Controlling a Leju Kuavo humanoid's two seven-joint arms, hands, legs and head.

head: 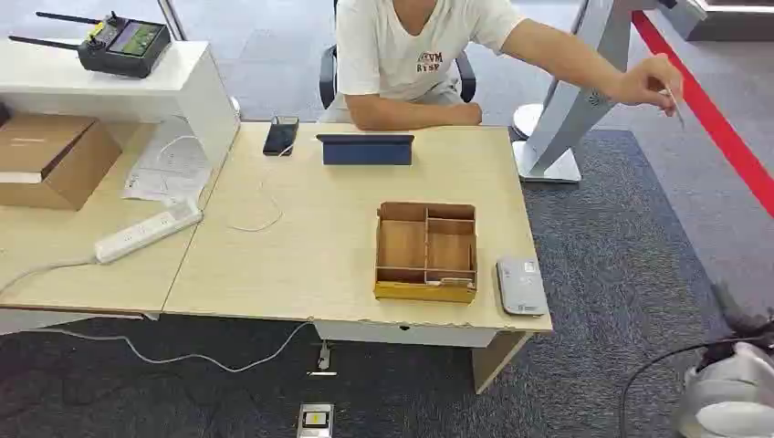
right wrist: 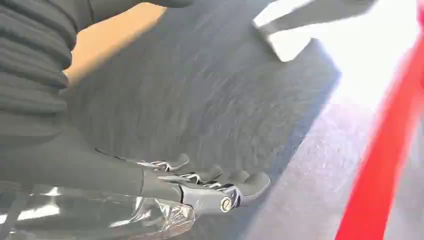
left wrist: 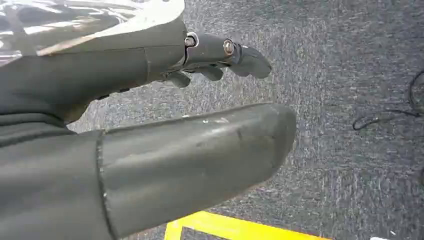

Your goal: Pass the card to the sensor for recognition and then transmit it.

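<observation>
person's hand (head: 646,82) stretched out over the carpet (head: 630,265) well past the tabletop (head: 301,246), pinching a thin pale card (head: 674,102) at its tip – held out into open space, probably as an offer toward the robot's right side, since nothing else stands there to receive it. card well apart from the flat grey sensor (head: 520,286), which lies at the near right corner of the tabletop, just beside the wooden compartment box (head: 426,252); likely set at that edge to be reachable from the robot's side.

right hand (right wrist: 200,187) low over the carpet, away from the tabletop, fingers (right wrist: 252,182) extended and slightly apart, holding nothing – open, seemingly in wait for the card. right arm's silver forearm (head: 730,392) low at the corner of the head view, well below and apart from the card.

left hand (left wrist: 165,125) hanging over the carpet by a yellow floor line (left wrist: 235,229), thumb (left wrist: 200,155) and fingers (left wrist: 240,55) spread with nothing between them – open and idle, likely kept out of the way.

further back on the tabletop: a dark phone (head: 280,135), a blue tablet case (head: 365,149), a white power strip (head: 146,232).

handover not yet made; sensing and passing on both still to come.
</observation>
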